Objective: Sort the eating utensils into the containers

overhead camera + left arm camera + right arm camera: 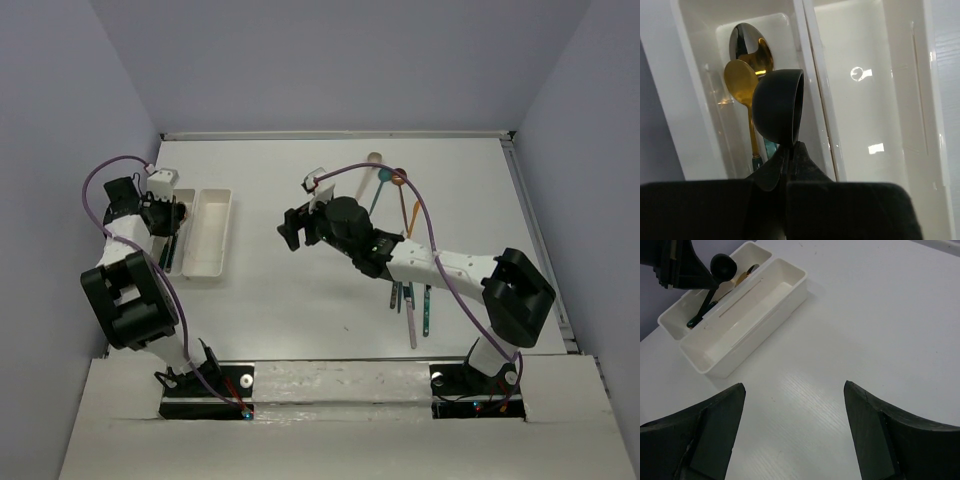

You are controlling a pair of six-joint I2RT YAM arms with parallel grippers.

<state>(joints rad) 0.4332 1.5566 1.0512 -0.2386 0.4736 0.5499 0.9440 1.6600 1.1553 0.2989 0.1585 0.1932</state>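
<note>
My left gripper is shut on the handle of a black spoon and holds it above the left white tray. That tray holds one gold spoon and one silver spoon, one with a teal handle. The right tray has nothing in it. In the top view the left gripper hangs over the left tray, beside the right tray. My right gripper is open and empty over bare table mid-table; its fingers frame the tabletop. Several loose utensils lie under the right arm.
More utensils, beige, teal and orange-handled, lie behind the right arm at the far side. A purple cable loops over the right arm. The right wrist view shows both trays at its upper left with the black spoon above them.
</note>
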